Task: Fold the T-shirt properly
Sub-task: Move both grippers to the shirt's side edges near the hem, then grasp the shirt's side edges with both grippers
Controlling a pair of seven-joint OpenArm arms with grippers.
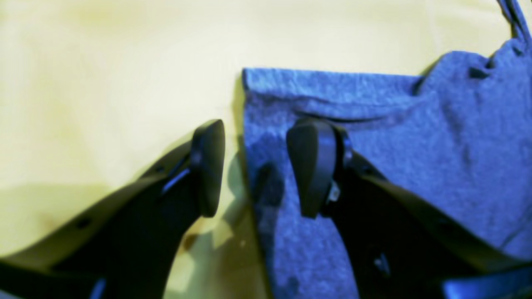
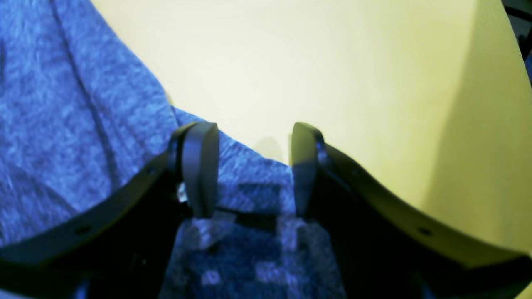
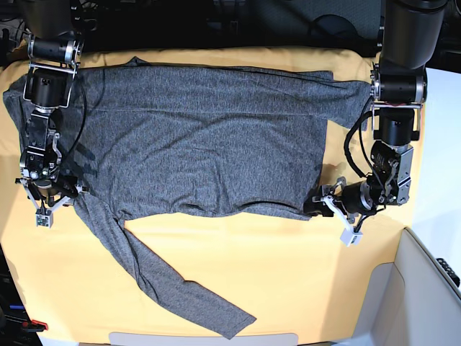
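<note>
The T-shirt [image 3: 209, 137], a dark heathered grey knit with long sleeves, lies spread flat across the far half of the worktop [image 3: 288, 274], which is covered by a yellow-orange cloth. One long sleeve [image 3: 166, 277] trails diagonally from the shirt's lower corner toward the near edge of the worktop, its cuff ending close to that edge. The left pincer [image 1: 255, 168] sits low at the shirt's lower corner on the base view's right, its jaws standing part open: one finger [image 1: 208, 166] is over the bare cloth and the other over the grey fabric, so that the garment's straight edge runs between them, with nothing clamped. The right pincer [image 2: 253, 166] is at the opposite side, where the sleeve joins the body; its jaws are parted too, about as wide, with a fold of grey fabric lying between and beneath them, and whether they pinch it cannot be told.
</note>
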